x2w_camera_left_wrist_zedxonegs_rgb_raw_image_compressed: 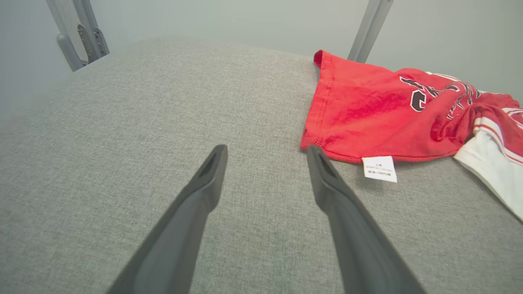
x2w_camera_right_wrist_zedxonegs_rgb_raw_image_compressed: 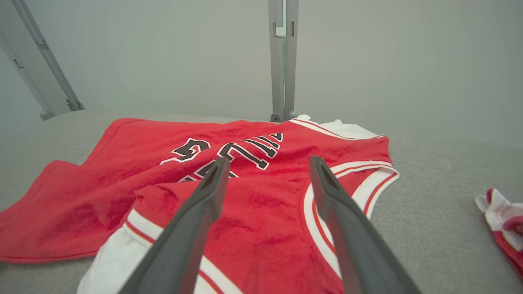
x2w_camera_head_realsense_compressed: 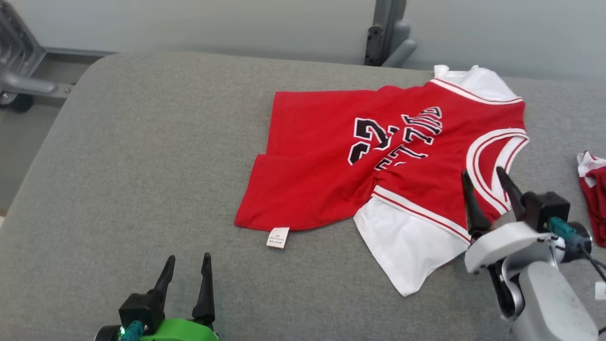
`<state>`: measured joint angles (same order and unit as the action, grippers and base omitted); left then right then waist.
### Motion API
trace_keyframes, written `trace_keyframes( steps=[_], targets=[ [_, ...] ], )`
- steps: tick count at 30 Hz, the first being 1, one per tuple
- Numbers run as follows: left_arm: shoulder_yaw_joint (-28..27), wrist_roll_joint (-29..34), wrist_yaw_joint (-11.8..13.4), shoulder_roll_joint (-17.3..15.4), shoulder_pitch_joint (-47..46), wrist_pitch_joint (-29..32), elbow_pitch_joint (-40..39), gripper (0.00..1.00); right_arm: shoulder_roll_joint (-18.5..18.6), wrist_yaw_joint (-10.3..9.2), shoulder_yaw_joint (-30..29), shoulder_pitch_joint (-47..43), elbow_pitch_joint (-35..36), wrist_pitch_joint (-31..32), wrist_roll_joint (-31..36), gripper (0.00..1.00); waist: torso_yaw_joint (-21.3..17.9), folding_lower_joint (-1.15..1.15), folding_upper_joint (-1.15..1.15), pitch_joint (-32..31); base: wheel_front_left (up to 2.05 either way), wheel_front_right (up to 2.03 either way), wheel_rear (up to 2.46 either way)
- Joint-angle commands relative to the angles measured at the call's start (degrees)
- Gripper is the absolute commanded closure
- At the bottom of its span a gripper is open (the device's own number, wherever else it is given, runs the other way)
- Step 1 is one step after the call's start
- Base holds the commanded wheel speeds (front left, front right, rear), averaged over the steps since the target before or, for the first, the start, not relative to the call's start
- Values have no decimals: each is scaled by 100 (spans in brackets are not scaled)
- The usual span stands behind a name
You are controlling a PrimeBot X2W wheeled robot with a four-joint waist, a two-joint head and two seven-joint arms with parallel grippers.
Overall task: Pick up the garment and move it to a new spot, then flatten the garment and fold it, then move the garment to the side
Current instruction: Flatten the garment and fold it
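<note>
A red jersey (x2w_camera_head_realsense_compressed: 331, 175) lies rumpled on the grey tabletop (x2w_camera_head_realsense_compressed: 118, 166), its long axis running from the hem at the robot's left to the collar at its right. The right end effector (x2w_camera_head_realsense_compressed: 487, 189), fingers apart and empty, hovers over the collar end and is the nearer arm. The left end effector (x2w_camera_head_realsense_compressed: 188, 259), also spread, sits short of the hem.

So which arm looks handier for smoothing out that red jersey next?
Probably the right. The right gripper hangs open over the jersey, near its striped armhole. The left gripper sits open over bare cushion, short of the hem.
</note>
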<state>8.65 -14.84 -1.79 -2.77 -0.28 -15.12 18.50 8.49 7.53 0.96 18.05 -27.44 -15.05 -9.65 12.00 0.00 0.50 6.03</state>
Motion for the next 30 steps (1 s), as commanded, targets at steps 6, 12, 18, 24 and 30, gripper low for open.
trace_keyframes(
  steps=[6,12,18,24,30],
  targets=[
    [-220,129,-24,-23,248,0,-38,0,-276,-9,-102,-829,547,-15,1,0,-723,0,-50,-612,0,0,0],
    [-458,206,-13,-24,389,0,-64,0,-413,-9,-144,-1340,922,-15,68,0,-1014,0,-50,-699,0,0,0],
    [-623,289,-9,-24,523,0,-99,0,-501,-9,-19,-1709,1110,-16,118,0,-1249,0,-50,-806,0,0,0],
    [-647,380,-15,-23,584,0,-187,0,-531,-9,24,-1962,1184,-16,113,0,-1337,0,-50,-842,0,0,0],
    [-599,399,-33,-23,561,0,-229,0,-549,-8,154,-1936,1203,-16,110,0,-1296,0,-50,-756,0,0,0]
  ],
)
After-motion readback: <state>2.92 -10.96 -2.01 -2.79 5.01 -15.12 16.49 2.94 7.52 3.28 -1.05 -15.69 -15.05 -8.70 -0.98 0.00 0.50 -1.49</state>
